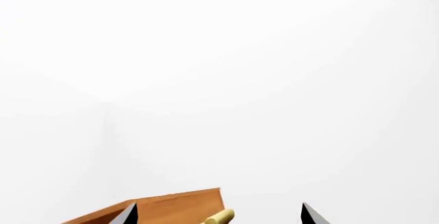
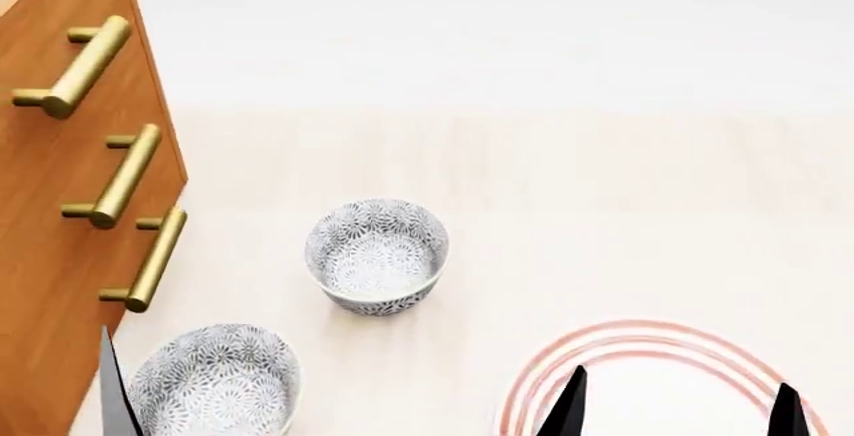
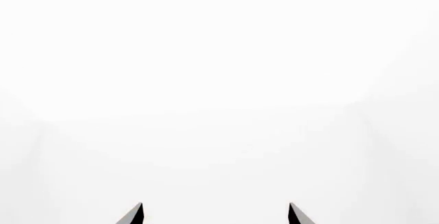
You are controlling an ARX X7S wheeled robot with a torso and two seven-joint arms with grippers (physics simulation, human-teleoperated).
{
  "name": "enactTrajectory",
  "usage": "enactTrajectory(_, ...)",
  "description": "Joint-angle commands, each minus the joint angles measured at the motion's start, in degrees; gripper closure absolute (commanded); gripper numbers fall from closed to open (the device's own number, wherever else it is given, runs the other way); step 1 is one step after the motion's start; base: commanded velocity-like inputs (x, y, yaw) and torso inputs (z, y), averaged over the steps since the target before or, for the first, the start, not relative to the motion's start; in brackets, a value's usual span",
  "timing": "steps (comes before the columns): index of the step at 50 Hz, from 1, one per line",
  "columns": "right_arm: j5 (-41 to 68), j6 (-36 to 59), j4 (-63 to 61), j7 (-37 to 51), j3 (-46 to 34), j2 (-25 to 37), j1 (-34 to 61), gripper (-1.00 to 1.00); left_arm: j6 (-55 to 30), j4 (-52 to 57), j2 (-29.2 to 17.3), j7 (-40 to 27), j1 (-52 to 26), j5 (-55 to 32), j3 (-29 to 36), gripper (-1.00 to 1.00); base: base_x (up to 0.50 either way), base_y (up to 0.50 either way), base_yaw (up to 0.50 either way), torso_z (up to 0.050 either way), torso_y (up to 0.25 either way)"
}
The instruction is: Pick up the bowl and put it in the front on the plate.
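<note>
My left gripper [image 2: 118, 386] hangs spread and empty beside the near bowl [image 2: 214, 381]. The other bowl [image 2: 378, 254] sits behind it, left of the plate [image 2: 641, 376]. My right gripper [image 2: 678, 406] gapes empty over the plate. Nothing is lifted yet.

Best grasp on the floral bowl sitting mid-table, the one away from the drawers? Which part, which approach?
Probably the rim wall of the bowl, from straight above: it stands upright, mouth open and empty, so one finger can go inside and one outside. The right gripper, open over the plate, looks closest. The other bowl stands apart.
</note>
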Motion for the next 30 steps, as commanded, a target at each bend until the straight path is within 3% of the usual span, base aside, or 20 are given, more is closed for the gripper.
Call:
enactTrajectory(1, -0.3, -0.4, 0.4, 0.4, -0.5, 0.4, -0.1, -1.0, -0.1, -0.3, -0.4, -0.4, -0.1, -0.3, 0.4, -1.0, 0.0, 0.5, 0.0, 0.0, 0.0)
enactTrajectory(23, -0.2, 1.0, 0.7, 0.7, -1.8, 1.3, -0.1, -1.0, -1.8, -0.7, -0.8, -0.5, -0.6, 0.5, 1.4, -1.0, 0.0, 0.03, 0.0, 0.0, 0.0)
enactTrajectory(30, -0.3, 1.2, 0.8, 0.9, -2.0, 1.5, 0.0, -1.0, -2.0, -0.6, -1.1, -0.6, -0.5, 1.0, 1.7, -1.0, 0.0, 0.0, 0.0, 0.001, -0.22)
